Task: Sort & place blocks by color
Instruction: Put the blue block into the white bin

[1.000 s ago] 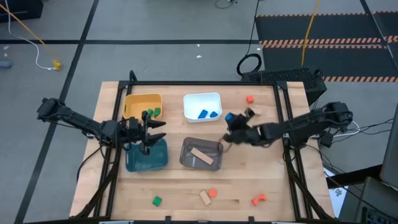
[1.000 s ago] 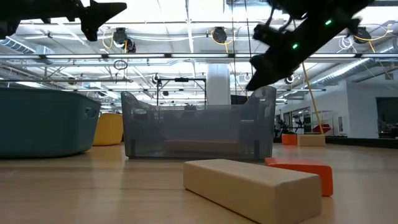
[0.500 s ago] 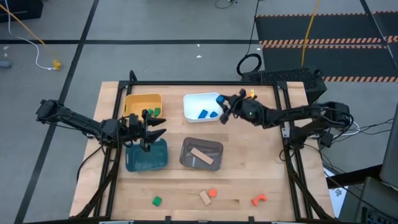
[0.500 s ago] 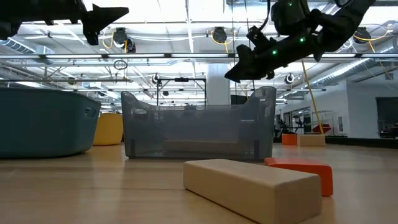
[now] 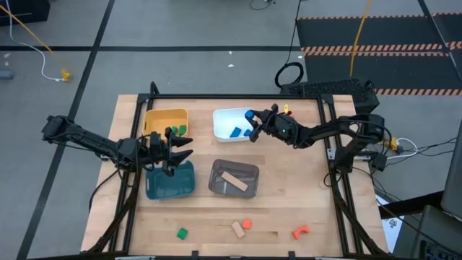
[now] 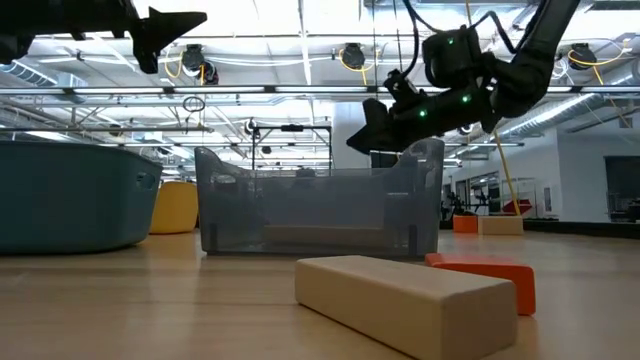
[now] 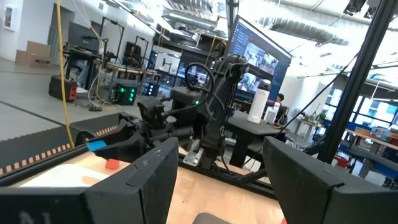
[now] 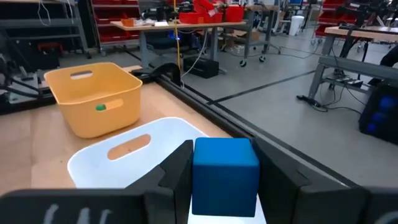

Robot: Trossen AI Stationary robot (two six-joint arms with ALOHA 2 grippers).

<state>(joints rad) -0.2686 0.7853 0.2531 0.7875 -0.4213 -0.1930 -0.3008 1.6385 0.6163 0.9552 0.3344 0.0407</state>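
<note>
Blue cube [image 8: 224, 176] sits clamped in the right gripper [image 5: 254, 123] fingers at the white bin's [image 5: 225, 118] rim; release should wait until centred. Left gripper [image 5: 175, 150] fingers gape.

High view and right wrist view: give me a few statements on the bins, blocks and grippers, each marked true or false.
1. The right gripper holds a blue cube over the white bin. True.
2. The grey bin holds a green block. False: it holds a tan bar.
3. The left gripper is open, above the teal bin. True.
4. The yellow bin is empty. False: green blocks lie in it.
5. A green cube lies loose on the table, near its front edge. True.
6. The white bin holds red blocks. False: blue blocks lie in it.
</note>
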